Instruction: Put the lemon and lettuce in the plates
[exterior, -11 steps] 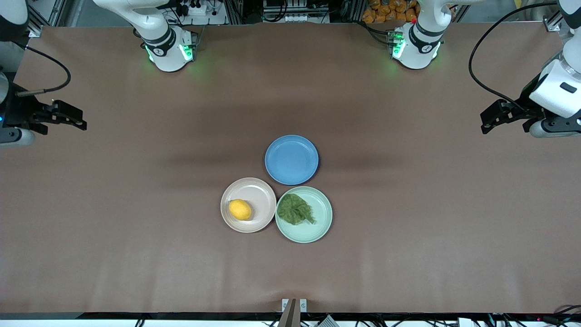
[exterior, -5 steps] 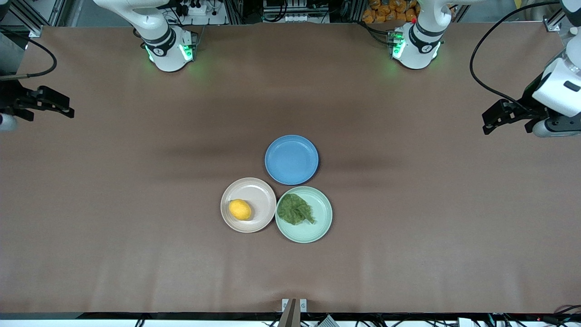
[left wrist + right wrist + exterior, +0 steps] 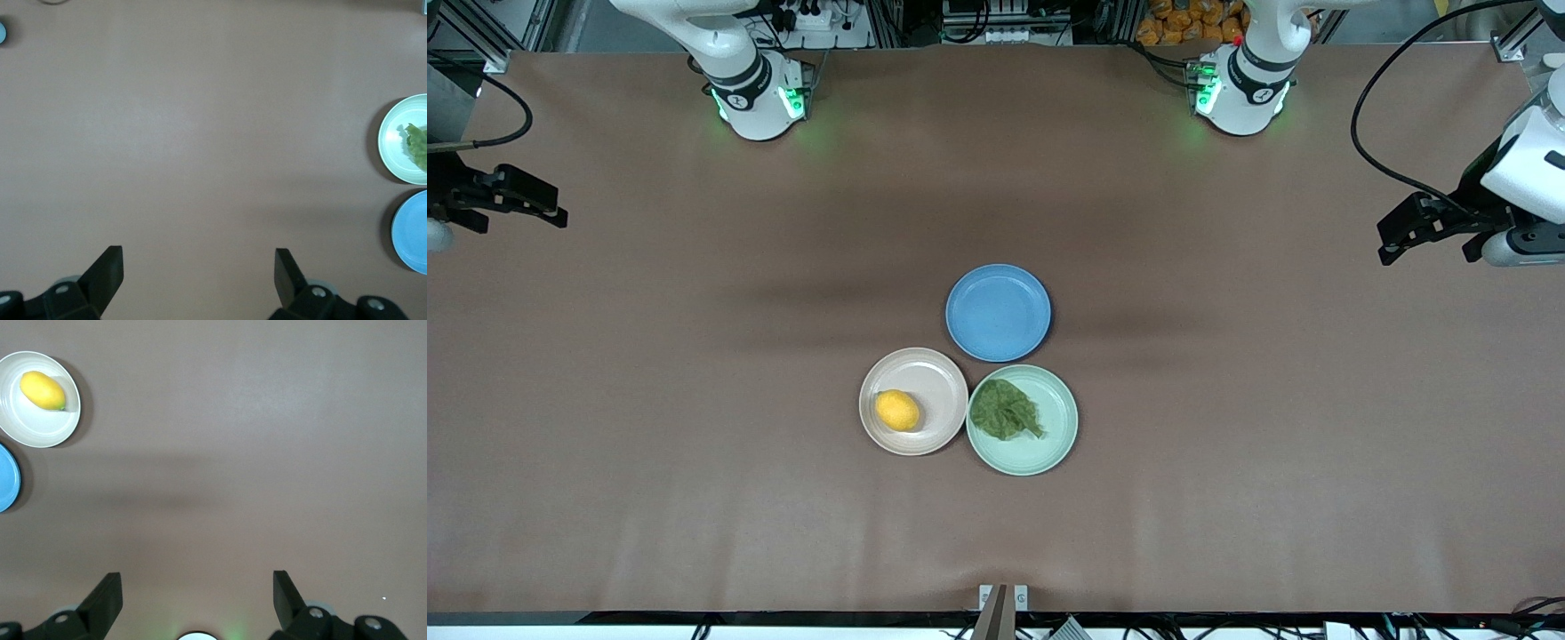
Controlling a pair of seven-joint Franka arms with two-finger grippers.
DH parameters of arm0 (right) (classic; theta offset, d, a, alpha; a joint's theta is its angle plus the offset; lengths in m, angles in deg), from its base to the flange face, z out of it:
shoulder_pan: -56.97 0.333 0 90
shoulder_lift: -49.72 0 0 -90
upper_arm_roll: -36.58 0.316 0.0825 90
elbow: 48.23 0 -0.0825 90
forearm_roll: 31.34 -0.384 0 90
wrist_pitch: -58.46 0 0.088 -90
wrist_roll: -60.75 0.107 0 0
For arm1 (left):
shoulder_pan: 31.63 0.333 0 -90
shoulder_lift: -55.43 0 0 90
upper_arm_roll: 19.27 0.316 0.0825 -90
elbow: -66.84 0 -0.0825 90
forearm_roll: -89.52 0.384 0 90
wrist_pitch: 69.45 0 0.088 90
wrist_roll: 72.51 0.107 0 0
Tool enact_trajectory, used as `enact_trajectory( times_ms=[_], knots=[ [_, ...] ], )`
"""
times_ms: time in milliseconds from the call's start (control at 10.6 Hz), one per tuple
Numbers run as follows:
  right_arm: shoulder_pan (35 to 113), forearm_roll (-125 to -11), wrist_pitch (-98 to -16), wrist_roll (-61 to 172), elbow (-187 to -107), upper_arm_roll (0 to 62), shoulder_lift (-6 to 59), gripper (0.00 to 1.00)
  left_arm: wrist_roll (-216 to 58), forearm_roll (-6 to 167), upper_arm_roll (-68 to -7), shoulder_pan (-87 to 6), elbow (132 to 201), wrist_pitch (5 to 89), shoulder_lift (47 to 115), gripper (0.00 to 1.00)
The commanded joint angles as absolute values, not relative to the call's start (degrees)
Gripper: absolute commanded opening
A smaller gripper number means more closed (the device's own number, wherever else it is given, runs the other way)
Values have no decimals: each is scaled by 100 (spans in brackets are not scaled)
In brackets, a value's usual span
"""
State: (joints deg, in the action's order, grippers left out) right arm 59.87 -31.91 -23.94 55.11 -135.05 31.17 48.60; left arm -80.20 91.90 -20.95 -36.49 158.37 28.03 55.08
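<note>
**Desk:** Jaws first: how do they stand?

**Photographer:** Both pairs spread wide and holding nothing. The left gripper [image 3: 1392, 240] hangs over bare table at the left arm's end; the right gripper [image 3: 551, 206] hangs over bare table at the right arm's end. Each wrist view shows its own two dark fingers well apart, the left gripper's [image 3: 105, 270] and the right gripper's [image 3: 107, 597], with brown table [image 3: 694, 373] between them.

**Desk:** And the food?

**Photographer:** The lemon [image 3: 897, 410] lies in the beige-pink plate [image 3: 934, 369], toward the rim at the right arm's end. The lettuce [image 3: 1005, 409] lies flat in the mint green plate [image 3: 1060, 427]. The two plates sit rim to rim at mid-table, well apart from both grippers.

**Desk:** What does one camera catch that another misses?

**Photographer:** Only the front view holds both plates of food together. The left wrist view shows the mint green plate [image 3: 390, 143] cut off at the frame edge with a scrap of lettuce [image 3: 417, 143], and no lemon. The right wrist view shows the lemon [image 3: 43, 391] in its beige-pink plate [image 3: 47, 430], and no lettuce.

**Desk:** Anything else nearby?

**Photographer:** A blue plate [image 3: 998, 312] with nothing on it, just beside the other two and farther from the front camera. Both wrist views clip it: [image 3: 412, 230] and [image 3: 7, 483]. Nothing stands between either gripper and the plates.
</note>
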Motion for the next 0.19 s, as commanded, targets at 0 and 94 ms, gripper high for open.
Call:
enact_trajectory(
  times_ms=[0,94],
  knots=[
    [5925,-3090,-2609,5592,-13945,3175,5199,100,-7919,9075,-2102,-3620,15684,2723,5578,100],
    [5934,-3090,-2696,5592,-14068,3175,5261,100,-7919,9075,-2111,-3628,15684,2723,5578,100]
  ],
)
